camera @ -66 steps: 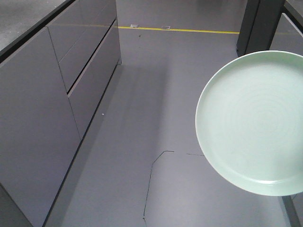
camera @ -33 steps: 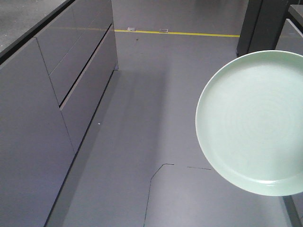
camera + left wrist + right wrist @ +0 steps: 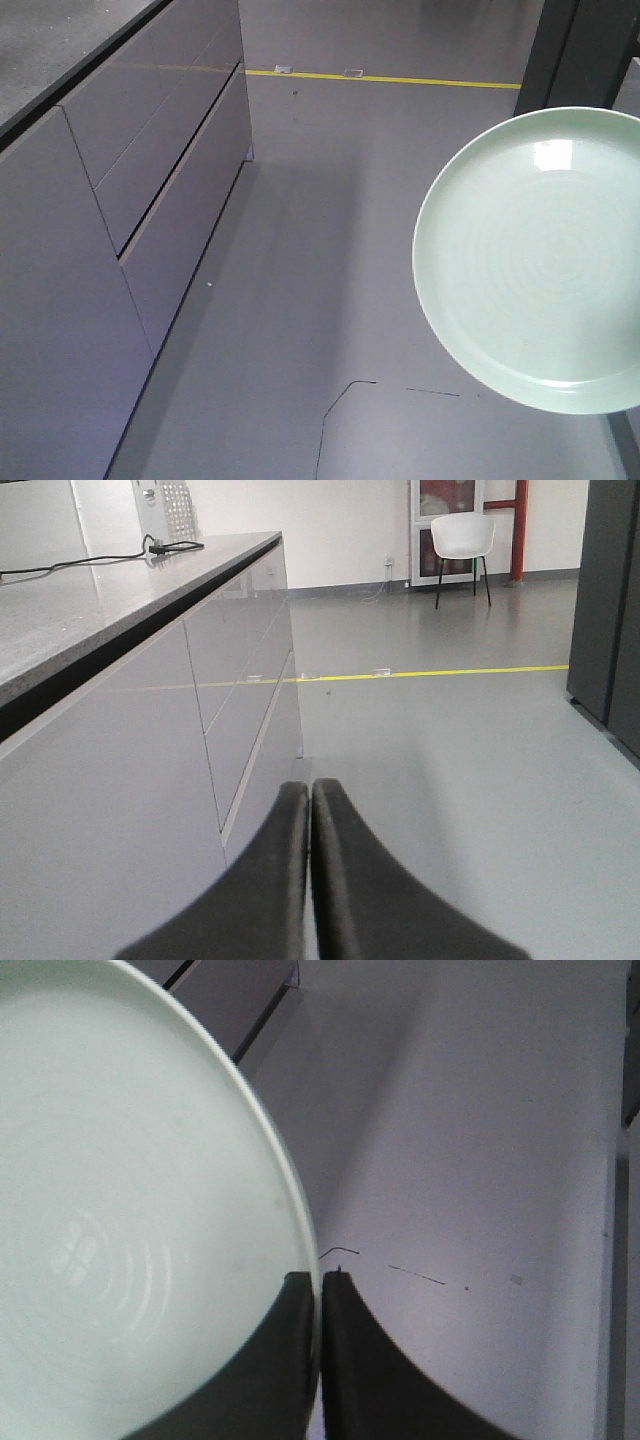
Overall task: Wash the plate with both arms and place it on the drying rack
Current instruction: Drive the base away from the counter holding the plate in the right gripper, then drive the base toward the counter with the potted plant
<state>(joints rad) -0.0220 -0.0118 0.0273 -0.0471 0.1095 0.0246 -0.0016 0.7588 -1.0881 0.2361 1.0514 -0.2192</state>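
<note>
Floor [image 3: 330, 250]: grey; its thin dark crack [image 3: 335, 400] sits lower in the front view than 1 s ago.
Cabinets [image 3: 150, 200]: grey drawer fronts at the left, now further left and lower in the view.
Plate [image 3: 540, 260]: pale mint, held in the air above the floor at the right, unchanged in position; 1 bright reflection is new near its top.
Right gripper [image 3: 318, 1285]: clenched on the plate's rim.
Left gripper [image 3: 310, 790]: fingers pressed together, nothing between them.
Yellow line [image 3: 400, 78]: crosses the far floor.
</note>
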